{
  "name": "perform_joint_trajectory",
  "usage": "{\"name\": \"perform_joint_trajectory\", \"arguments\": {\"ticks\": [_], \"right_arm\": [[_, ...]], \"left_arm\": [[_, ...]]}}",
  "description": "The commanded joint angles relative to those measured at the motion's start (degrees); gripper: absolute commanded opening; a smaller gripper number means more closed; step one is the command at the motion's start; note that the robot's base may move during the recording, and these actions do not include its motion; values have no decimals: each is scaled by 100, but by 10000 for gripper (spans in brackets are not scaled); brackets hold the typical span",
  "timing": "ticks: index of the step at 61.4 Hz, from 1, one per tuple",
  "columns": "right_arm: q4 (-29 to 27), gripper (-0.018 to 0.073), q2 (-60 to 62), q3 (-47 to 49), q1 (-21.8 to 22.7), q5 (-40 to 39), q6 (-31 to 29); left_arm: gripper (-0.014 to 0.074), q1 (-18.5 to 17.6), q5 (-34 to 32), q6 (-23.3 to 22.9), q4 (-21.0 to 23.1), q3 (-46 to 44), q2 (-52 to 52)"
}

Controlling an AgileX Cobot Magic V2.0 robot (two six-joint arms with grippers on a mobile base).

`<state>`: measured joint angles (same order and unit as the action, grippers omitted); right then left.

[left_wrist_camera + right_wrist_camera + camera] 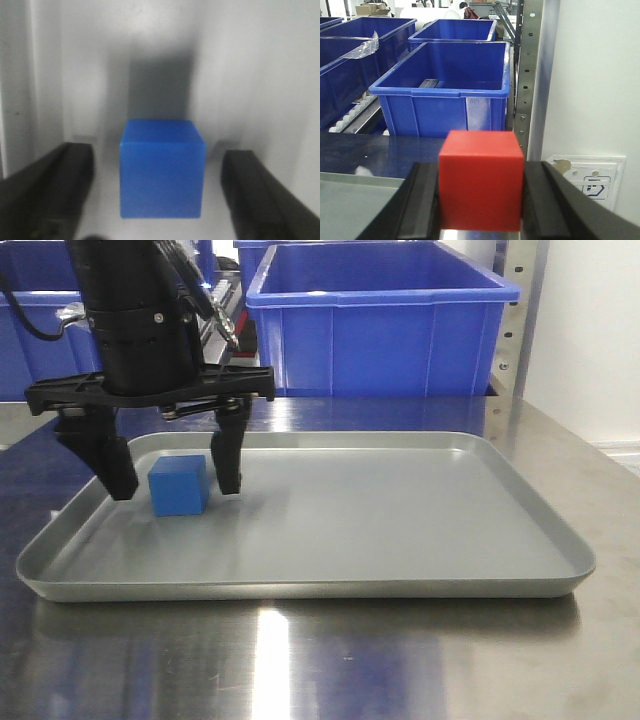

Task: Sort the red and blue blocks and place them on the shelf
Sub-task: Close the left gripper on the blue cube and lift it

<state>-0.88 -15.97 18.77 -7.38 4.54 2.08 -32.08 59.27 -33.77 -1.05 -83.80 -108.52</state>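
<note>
Blue cube (162, 170) sits in grey tray (400, 510), left pincer (178, 483) spread astride it, unclenched. Right pincer (481, 205) clamps red cube (481, 175). Grasp step; next — close left squarely, lift toward shelf (527, 75).

1 shallow grey tray (400, 510), rounded corners, lying flat on a steel tabletop (300, 660). Large blue plastic bins behind it: 1 open-topped bin (380, 330) just past the tray's far edge, others alongside. At right, white wall (590, 340) with 1 scuffed wall plate (587, 182).
</note>
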Motion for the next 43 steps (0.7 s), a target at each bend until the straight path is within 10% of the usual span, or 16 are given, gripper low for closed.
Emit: {"name": "perform_joint_trajectory", "arguments": {"ticks": [1,11,28,43], "right_arm": [[32,57,-29,182,33,-516,-65],[32,57,-29,182,33,-516,-65],[32,57,-29,182,33,-516,-65],[32,57,-29,182,33,-516,-65]], "left_arm": [[363,-19,-69,-47,-32,-185,287],[113,-19,-69,-47,-32,-185,299],[122,17,-47,86,105,-185,922],[122,276,-59,2346,1389,-34,1481]]}}
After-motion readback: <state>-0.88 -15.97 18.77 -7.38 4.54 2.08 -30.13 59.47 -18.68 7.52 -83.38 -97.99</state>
